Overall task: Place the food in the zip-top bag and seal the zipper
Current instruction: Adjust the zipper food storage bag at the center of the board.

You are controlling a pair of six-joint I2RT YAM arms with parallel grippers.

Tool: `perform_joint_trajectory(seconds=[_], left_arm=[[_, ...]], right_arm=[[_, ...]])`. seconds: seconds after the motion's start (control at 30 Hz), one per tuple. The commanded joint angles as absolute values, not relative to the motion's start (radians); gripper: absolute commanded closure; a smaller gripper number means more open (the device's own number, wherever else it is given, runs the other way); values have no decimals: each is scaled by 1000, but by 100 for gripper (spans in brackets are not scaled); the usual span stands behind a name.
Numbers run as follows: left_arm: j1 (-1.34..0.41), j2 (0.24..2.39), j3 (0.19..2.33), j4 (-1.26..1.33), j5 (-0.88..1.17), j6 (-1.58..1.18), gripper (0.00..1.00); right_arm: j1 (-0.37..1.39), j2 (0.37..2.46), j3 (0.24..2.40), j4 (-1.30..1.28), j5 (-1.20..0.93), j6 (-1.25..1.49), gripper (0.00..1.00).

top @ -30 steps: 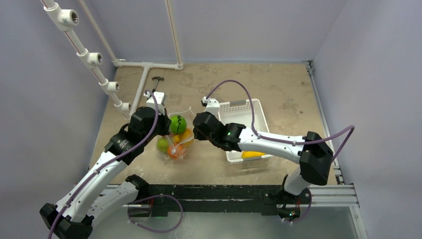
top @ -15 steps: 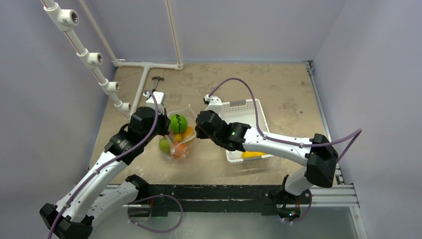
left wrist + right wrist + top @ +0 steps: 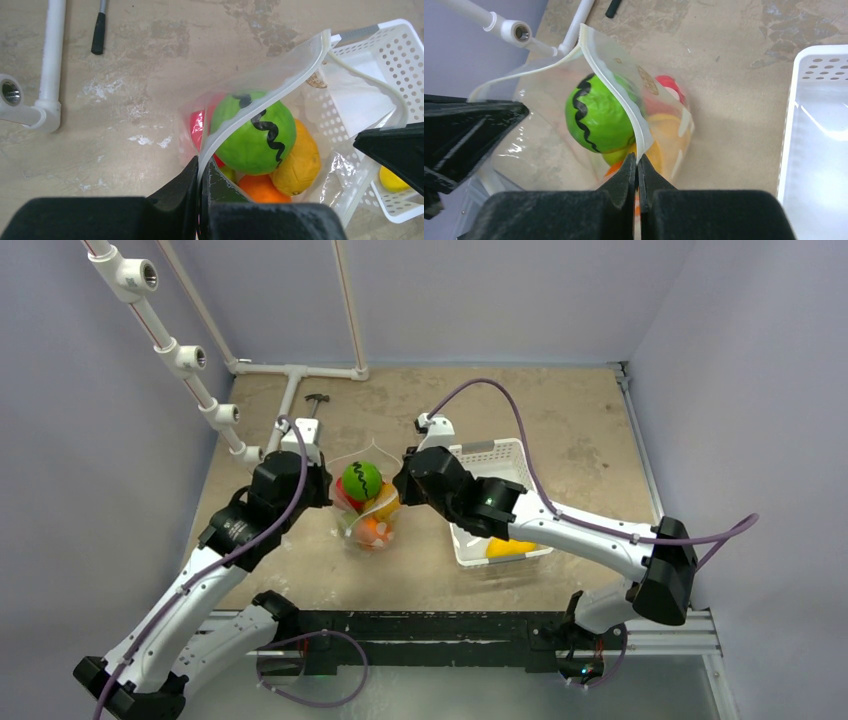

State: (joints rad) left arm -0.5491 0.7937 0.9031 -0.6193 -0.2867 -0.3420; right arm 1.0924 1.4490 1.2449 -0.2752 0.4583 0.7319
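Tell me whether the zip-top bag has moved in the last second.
Yes. The zip-top bag has shifted slightly right in the top view, closer to the white basket, which has stayed put.

Both arms reach forward from their bases and bend inward toward the zip-top bag point(image 3: 370, 536), one on each side of it. The left gripper point(image 3: 201, 167) is at the bag's left edge, jaws pinched together on its mouth rim. The right gripper point(image 3: 637, 162) is at the bag's right edge, jaws likewise clamped on the rim.
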Motion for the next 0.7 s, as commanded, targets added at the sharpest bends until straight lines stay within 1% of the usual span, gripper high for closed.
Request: perform_joint_trajectory(seconds=[0.0, 0.13, 0.23, 0.47, 0.63, 0.67], left_arm=[[-541, 800, 976, -616, -313, -320, 100], [-541, 819, 946, -589, -289, -350, 100], [-541, 834, 908, -552, -267, -371, 100], [-541, 884, 855, -528, -205, -384, 100], [-541, 881, 846, -526, -199, -377, 100], [-541, 879, 845, -527, -197, -375, 100]], right_arm=[[1056, 1415, 1306, -222, 396, 648, 100], [1016, 1397, 1284, -154, 316, 603, 100], [996, 1420, 1271, -148, 276, 599, 100], [994, 1440, 1212, -132, 246, 604, 100], [994, 1427, 1200, -157, 275, 611, 100], [994, 1424, 1200, -163, 285, 611, 98]])
